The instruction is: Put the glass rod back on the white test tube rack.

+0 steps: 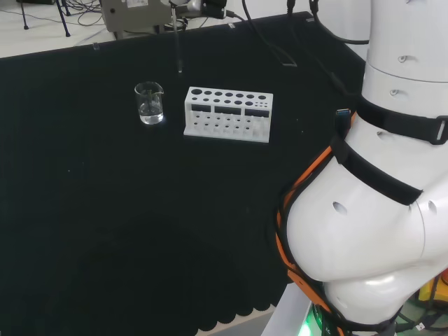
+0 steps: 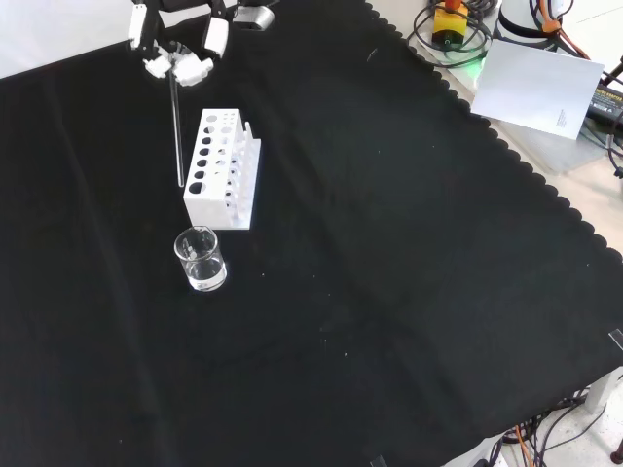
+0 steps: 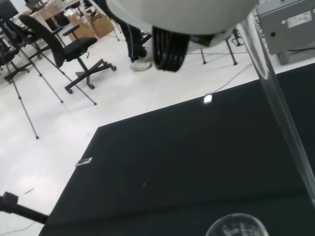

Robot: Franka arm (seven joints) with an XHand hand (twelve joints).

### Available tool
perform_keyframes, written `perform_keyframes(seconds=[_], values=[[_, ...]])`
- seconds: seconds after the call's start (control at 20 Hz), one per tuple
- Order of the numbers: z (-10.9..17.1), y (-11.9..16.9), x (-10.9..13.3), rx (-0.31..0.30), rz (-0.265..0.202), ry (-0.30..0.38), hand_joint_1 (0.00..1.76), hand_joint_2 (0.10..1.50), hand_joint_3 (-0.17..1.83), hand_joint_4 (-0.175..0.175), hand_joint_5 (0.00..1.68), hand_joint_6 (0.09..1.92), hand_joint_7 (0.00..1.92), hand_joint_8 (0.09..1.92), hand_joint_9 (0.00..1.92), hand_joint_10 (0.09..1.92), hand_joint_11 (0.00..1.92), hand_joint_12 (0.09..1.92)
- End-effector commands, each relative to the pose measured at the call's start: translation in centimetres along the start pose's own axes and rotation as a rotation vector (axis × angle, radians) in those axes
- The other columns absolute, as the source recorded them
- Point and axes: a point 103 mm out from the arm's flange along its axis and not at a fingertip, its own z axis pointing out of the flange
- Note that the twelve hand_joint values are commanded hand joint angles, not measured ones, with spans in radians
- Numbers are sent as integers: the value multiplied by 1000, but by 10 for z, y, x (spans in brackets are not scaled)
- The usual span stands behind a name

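Up at the top left of the front view, the hand (image 2: 177, 51) has its fingertips pinched on the upper end of the glass rod (image 2: 176, 126). The rod hangs nearly upright, its lower end just left of the white test tube rack (image 2: 223, 171), near the rack's closer end. A small clear beaker (image 2: 201, 259) stands just in front of the rack on the black-clothed bench (image 2: 389, 272). A white sheet of paper (image 2: 538, 86) lies past the cloth's scalloped edge at upper right.

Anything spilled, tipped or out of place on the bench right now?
Nothing stands out. The white rack and the beaker stand upright on the cloth, with no spill visible. The glass rod hangs about upright from the hand, beside the rack, not yet in it.
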Motion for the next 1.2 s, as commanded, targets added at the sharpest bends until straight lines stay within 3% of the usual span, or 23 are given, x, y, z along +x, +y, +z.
perform_keyframes(seconds=[0.05,1.2], values=[[-6,-5,-14,-13,25,2,1305,613,925,-175,1067,886,1149,1307,1679,826,1682,782],[-37,-43,-78,-71,152,-12,1305,612,926,-175,1068,884,1150,1306,1679,826,1681,784]])
